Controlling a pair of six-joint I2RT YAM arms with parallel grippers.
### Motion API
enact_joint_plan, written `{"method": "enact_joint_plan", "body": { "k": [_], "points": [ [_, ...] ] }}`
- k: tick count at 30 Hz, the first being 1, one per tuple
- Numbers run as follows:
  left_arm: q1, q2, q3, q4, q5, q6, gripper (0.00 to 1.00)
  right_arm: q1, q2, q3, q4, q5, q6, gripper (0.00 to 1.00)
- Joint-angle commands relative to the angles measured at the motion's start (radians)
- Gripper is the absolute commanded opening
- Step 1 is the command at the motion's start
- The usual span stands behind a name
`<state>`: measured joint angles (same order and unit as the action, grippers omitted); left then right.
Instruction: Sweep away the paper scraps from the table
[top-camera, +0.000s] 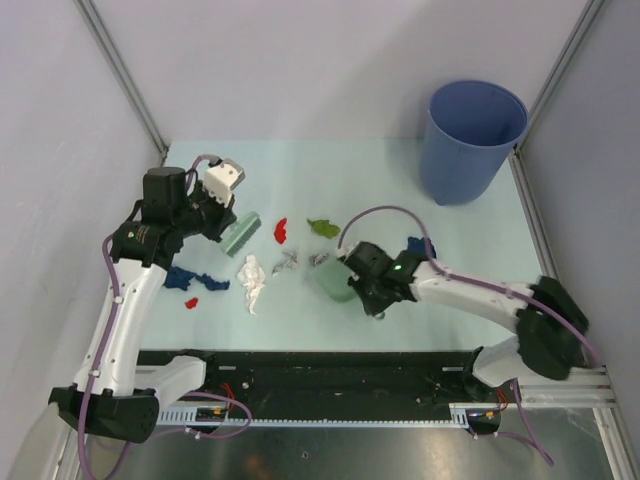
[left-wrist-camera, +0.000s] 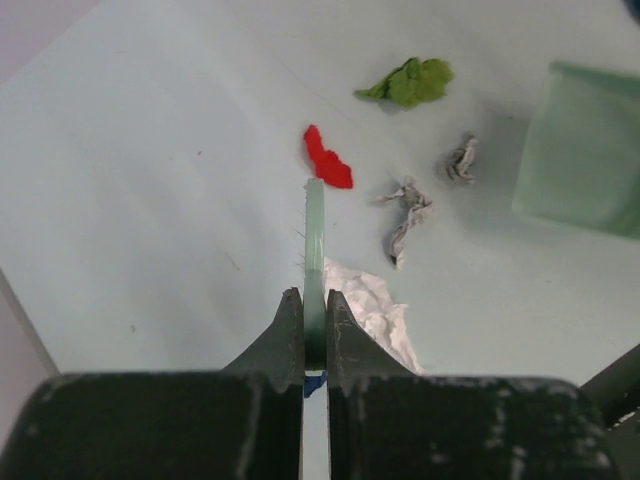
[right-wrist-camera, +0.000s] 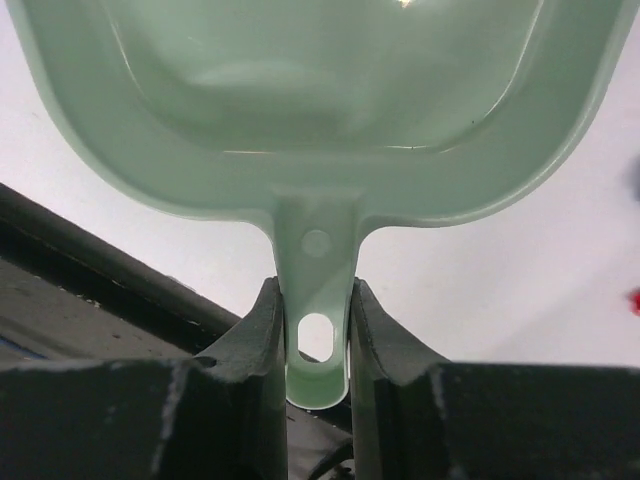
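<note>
My left gripper (top-camera: 226, 216) is shut on the pale green hand brush (top-camera: 242, 234), held over the table (top-camera: 330, 175) at the left. In the left wrist view the brush (left-wrist-camera: 315, 225) runs edge-on between the shut fingers (left-wrist-camera: 288, 330). Paper scraps lie between the arms: red (top-camera: 281, 231), green (top-camera: 323, 228), grey (top-camera: 288, 263), white (top-camera: 252, 279), dark blue (top-camera: 195, 280). The left wrist view shows the red (left-wrist-camera: 327, 160), green (left-wrist-camera: 410, 82), grey (left-wrist-camera: 408, 215) and white (left-wrist-camera: 375, 305) scraps. My right gripper (top-camera: 366, 283) is shut on the handle of the pale green dustpan (top-camera: 335, 286), which fills the right wrist view (right-wrist-camera: 320, 100).
A blue bucket (top-camera: 472, 140) stands at the back right corner. A small red scrap (top-camera: 191, 302) lies near the left arm and a dark blue one (top-camera: 415, 245) beside the right arm. Grey frame posts rise at the back corners; a black rail (top-camera: 330, 375) runs along the front.
</note>
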<state>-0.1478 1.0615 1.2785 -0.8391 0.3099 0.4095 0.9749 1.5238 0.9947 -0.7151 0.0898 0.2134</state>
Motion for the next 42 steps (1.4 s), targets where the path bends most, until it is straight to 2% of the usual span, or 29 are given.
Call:
{"method": "enact_joint_plan", "body": {
  "k": [1,4,7,8,10,11,14,19,22,25,29,33,38,42],
  "points": [
    [0.004,0.011,0.038,0.040,0.133,-0.037,0.00,-0.124,-0.241,0.016,-0.010,0.102,0.026,0.00],
    [-0.044,0.047,0.071,0.049,0.189,-0.067,0.00,-0.220,-0.362,0.018,-0.018,0.137,0.035,0.00],
    [-0.203,0.100,0.102,0.084,0.146,-0.057,0.00,-0.335,-0.468,0.024,-0.018,0.153,0.017,0.00],
    [-0.311,0.115,0.108,0.119,0.123,-0.032,0.00,-0.397,-0.488,0.031,-0.020,0.156,0.012,0.00],
    [-0.428,0.173,0.133,0.174,0.052,0.020,0.00,-0.456,-0.536,0.045,-0.026,0.153,-0.018,0.00],
    [-0.544,0.199,0.143,0.189,0.037,0.110,0.00,-0.514,-0.545,0.054,-0.044,0.148,-0.025,0.00],
    [-0.726,0.320,0.209,0.209,-0.023,0.298,0.00,-0.638,-0.579,0.093,-0.067,0.110,-0.062,0.00],
    [-0.899,0.564,0.358,0.207,-0.087,0.520,0.00,-0.804,-0.623,0.130,-0.073,0.048,-0.101,0.00],
    [-0.966,0.697,0.436,0.209,-0.095,0.712,0.00,-0.893,-0.637,0.133,-0.063,0.005,-0.118,0.00],
    [-1.015,0.797,0.543,0.209,-0.095,0.825,0.00,-0.932,-0.631,0.133,-0.057,-0.002,-0.121,0.00],
    [-1.027,0.980,0.743,0.209,0.024,0.834,0.00,-0.958,-0.629,0.133,-0.066,0.019,-0.126,0.00],
    [-1.049,1.069,0.887,0.219,0.066,0.839,0.00,-0.966,-0.639,0.131,-0.061,0.013,-0.128,0.00],
    [-1.059,1.121,0.877,0.221,0.116,0.790,0.00,-0.966,-0.631,0.133,-0.063,0.002,-0.131,0.00],
    [-1.056,1.132,0.730,0.221,0.107,0.816,0.00,-0.966,-0.631,0.133,-0.066,-0.007,-0.131,0.00]
  ]
}}
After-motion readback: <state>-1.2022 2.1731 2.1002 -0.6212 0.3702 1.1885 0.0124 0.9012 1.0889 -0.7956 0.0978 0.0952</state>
